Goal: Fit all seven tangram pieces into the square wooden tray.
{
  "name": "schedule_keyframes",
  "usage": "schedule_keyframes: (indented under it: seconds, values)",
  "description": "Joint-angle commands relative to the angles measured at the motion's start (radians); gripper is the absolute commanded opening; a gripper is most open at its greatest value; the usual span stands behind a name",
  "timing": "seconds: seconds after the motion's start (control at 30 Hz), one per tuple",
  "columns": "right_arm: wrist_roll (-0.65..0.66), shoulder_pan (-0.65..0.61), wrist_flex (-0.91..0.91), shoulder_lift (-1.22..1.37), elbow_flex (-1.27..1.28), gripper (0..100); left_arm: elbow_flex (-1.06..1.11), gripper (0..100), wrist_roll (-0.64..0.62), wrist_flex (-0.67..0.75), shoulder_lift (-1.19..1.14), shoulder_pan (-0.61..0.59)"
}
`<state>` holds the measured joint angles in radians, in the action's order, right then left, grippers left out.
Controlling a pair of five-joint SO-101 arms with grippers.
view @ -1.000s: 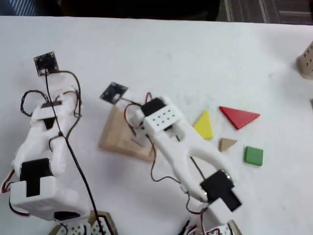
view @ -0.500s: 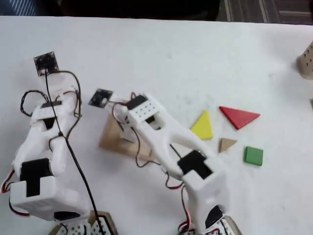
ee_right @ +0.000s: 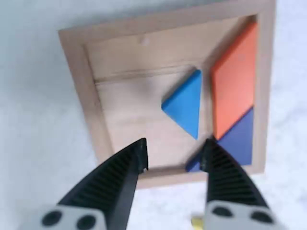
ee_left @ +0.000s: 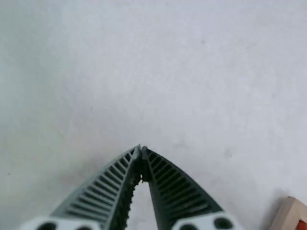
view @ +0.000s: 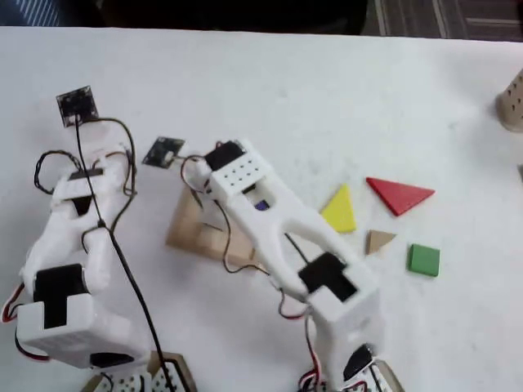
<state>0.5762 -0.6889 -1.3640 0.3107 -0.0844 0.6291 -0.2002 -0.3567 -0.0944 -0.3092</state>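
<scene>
The square wooden tray (ee_right: 79, 81) is being overhung by the released right claw (ee_right: 175, 146). A blue triangle (ee_right: 184, 103), an orange parallelogram (ee_right: 235, 72) and a dark-blue piece (ee_right: 237, 139) are being held inside it. The left claw (ee_left: 140, 149) is being held clenched.

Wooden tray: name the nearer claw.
Right. The right claw hangs open above the wooden tray; the left claw is shut over the table, off the tray's corner.

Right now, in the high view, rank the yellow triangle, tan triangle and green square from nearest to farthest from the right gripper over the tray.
From the right gripper, above the wooden tray:
1. Yellow triangle, closest to the tray.
2. Tan triangle, just past the yellow one.
3. Green square, farthest out.
</scene>
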Motion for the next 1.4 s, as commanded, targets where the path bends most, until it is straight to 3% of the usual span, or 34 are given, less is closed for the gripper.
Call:
schedule_keyframes:
  seconds: [0.0,0.17,0.3,0.5,0.57,0.83,1.07,1.37]
  values:
    - [-0.054,0.002,0.013,-0.183,0.1,10.0,-0.052,2,-0.003,0.005,0.002,0.012]
    - [-0.187,0.058,0.208,-0.367,0.379,2.0,-0.038,2,-0.002,-0.008,0.012,0.027]
    - [-0.304,0.165,0.312,-0.438,0.508,2.0,0.012,2,0.014,-0.031,0.079,0.031]
    - [-0.344,0.272,0.328,-0.41,0.532,1.9,0.227,2,0.327,-0.04,0.297,0.177]
    - [-0.338,0.294,0.329,-0.377,0.529,1.9,0.298,2,0.374,-0.046,0.366,0.24]
    - [-0.345,0.443,0.335,-0.211,0.381,1.9,0.278,2,0.285,-0.382,0.51,0.424]
    - [-0.364,0.472,0.274,-0.033,0.196,1.8,0.264,2,0.281,-0.387,0.407,0.572]
    - [-0.407,0.493,0.194,0.096,0.04,1.8,0.176,2,0.279,-0.385,0.245,0.665]
